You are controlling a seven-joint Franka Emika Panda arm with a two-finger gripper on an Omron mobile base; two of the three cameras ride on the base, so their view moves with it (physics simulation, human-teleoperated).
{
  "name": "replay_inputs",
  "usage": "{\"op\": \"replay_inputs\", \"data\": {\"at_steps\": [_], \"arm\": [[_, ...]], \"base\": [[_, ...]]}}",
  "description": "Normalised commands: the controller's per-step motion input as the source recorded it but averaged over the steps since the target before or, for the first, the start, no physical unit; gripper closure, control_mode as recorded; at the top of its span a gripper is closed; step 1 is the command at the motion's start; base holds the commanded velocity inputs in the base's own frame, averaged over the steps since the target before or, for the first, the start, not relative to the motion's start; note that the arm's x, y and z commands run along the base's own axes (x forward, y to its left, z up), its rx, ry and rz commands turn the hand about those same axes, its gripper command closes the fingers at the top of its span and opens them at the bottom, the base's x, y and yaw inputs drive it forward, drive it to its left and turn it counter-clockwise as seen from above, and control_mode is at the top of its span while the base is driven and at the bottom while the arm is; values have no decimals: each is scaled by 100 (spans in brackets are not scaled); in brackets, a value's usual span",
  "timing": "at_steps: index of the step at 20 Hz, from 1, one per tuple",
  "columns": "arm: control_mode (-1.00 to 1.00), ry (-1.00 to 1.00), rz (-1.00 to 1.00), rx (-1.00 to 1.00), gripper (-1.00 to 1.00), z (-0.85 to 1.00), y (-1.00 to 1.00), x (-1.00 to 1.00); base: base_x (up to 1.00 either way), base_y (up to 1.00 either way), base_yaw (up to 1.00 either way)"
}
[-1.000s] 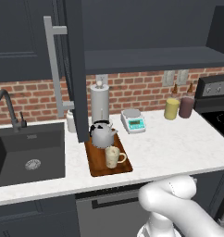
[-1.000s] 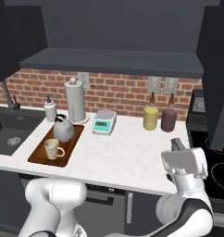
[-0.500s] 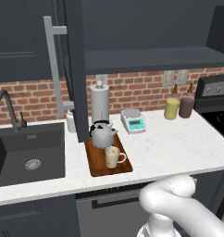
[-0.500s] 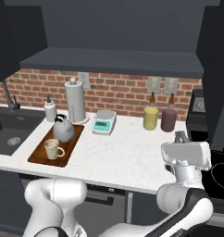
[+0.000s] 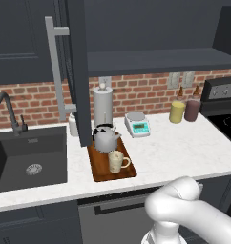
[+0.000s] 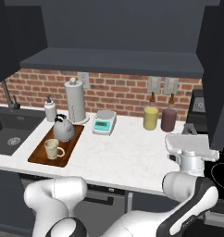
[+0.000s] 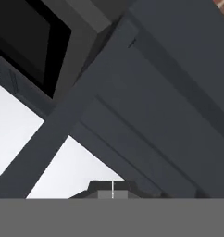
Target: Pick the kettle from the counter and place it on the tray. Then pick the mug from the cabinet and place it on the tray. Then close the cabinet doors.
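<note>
Hand view gives you dark cabinet door panels, your pincer pressed together and empty; kettle and mug sit on the tray; scale readout illegible.

Kettle, mug upright on tray

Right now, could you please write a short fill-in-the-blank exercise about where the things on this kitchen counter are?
1. The squat silver-grey metal kettle stands on the ____.
2. The cream-beige ceramic mug is on the reddish-brown wooden tray, in front of the ____.
3. The tall dark navy cabinet door with the silver bar handle stands ____.
4. The yellow canister stands beside the ____ canister.

Missing words: tray; kettle; open; maroon
</note>
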Motion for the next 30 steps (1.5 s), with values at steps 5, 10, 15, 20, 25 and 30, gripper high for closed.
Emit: {"op": "replay_inputs", "data": {"at_steps": [5, 10, 15, 20, 25, 30], "arm": [[-100, -2, 1, 3, 100, 21, -53, 0], [-100, -3, 0, 11, 100, 50, -49, 0], [-100, -5, 0, 8, 100, 59, -8, -2], [-100, -7, 0, 1, 100, 33, 5, -8], [-100, -5, -2, 0, 100, 33, 30, -22], [-100, 0, -11, 0, 100, 88, 19, -14]], "base": [[0, 0, 0], [0, 0, 0], [0, 0, 0], [0, 0, 0], [0, 0, 0], [0, 0, 0]]}}
